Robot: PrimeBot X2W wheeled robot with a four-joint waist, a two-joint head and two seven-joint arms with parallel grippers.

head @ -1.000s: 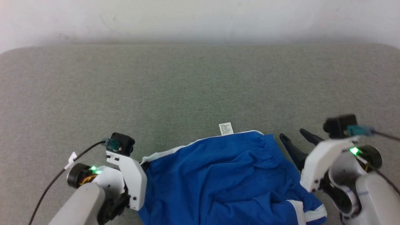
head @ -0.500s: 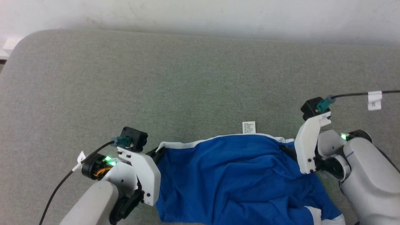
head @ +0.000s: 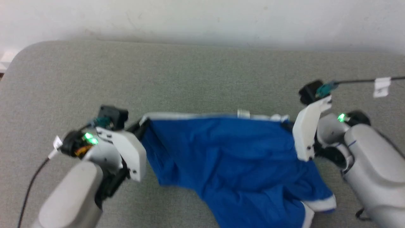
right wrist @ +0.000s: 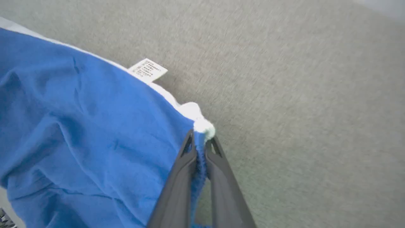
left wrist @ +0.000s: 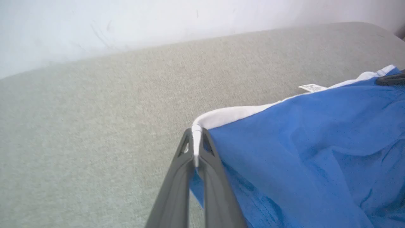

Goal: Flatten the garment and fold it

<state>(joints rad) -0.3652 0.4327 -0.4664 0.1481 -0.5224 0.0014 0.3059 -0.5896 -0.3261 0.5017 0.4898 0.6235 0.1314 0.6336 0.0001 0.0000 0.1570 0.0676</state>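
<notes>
**Pinching the shorts (head: 227,158) at both ends of one edge**

So the left gripper (left wrist: 196,142) has its two dark fingers pressed right together on the white trim (left wrist: 234,112) at one corner of the blue fabric. In the left wrist view you can see the white hem poking up between the tips. The right gripper (right wrist: 200,141) is doing the same thing at the other end. Its jaws are nearly closed, with a bunch of blue cloth and a little white nub of trim squeezed between them.

From the head view, that trimmed edge runs pretty much straight from one gripper to the other, on the side away from the robot. The rest of the shorts spreads back toward the robot, all wrinkly, with one part trailing off to the lower right where more white trim shows. That view is kinda blurry, but the stretched edge is lifted clear of the surface.

The small white tag (right wrist: 147,70) sticks out past the same edge, closer to the right gripper than the left one.

Below it all is a grey fabric surface (head: 202,79) with a rounded far-left corner and a pale wall (head: 202,19) behind it. A black cable (head: 357,81) with a white label on it runs off from the right wrist.
</notes>
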